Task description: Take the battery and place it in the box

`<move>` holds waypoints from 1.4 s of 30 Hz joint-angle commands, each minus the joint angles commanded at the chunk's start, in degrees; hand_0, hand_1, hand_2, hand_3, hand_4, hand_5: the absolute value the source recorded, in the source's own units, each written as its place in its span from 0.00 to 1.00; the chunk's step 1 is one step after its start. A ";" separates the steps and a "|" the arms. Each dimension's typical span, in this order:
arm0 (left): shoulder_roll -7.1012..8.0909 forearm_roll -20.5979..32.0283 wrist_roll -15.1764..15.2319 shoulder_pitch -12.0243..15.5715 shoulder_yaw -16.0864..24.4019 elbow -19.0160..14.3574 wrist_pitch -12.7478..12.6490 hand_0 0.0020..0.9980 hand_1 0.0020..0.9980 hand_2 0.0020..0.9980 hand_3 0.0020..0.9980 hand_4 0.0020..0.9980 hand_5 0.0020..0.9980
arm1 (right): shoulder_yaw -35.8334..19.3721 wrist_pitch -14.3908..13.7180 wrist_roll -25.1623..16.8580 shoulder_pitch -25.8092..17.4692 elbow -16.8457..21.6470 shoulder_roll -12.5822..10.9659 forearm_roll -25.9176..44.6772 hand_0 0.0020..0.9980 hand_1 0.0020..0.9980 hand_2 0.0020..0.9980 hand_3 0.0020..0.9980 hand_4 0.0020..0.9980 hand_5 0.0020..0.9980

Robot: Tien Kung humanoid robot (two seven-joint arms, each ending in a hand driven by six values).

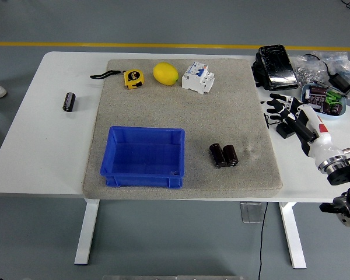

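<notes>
The right arm (332, 160) runs off the picture's right edge beyond the wrist.

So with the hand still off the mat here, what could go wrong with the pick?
The two batteries lie touching each other on the mat, so the right hand, now open near the mat's right edge, could nudge or drag the second one while grasping the first. They lie on their sides and may roll away when touched. A third battery sits far left on the bare table, likely a long reach for this arm. The blue box is empty.
</notes>
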State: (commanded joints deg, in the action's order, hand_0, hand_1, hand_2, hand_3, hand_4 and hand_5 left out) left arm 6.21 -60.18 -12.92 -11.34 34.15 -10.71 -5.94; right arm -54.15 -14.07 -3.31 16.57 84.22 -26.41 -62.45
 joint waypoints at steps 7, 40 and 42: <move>0.04 -1.04 -0.28 0.26 0.70 -0.02 0.20 0.76 0.77 0.82 0.64 0.63 0.53 | 3.58 4.89 3.08 3.98 2.02 -2.81 -14.52 0.78 0.77 0.80 0.82 1.00 0.38; 0.36 0.42 -0.14 -0.32 -0.66 -0.20 0.43 0.76 0.76 0.82 0.63 0.63 0.53 | 27.18 21.07 7.83 26.32 -8.05 0.67 -55.28 0.71 0.66 0.69 0.77 1.00 0.19; 0.39 0.20 -0.24 -0.30 -0.58 -0.26 0.53 0.76 0.76 0.82 0.63 0.63 0.53 | 27.76 20.99 8.18 26.60 -8.64 1.26 -54.31 0.71 0.66 0.69 0.77 1.00 0.19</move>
State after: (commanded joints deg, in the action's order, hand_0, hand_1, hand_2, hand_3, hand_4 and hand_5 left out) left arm 6.60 -59.98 -13.16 -11.64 33.57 -10.96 -5.41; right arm -26.39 6.92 4.87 43.17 75.59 -25.15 -116.76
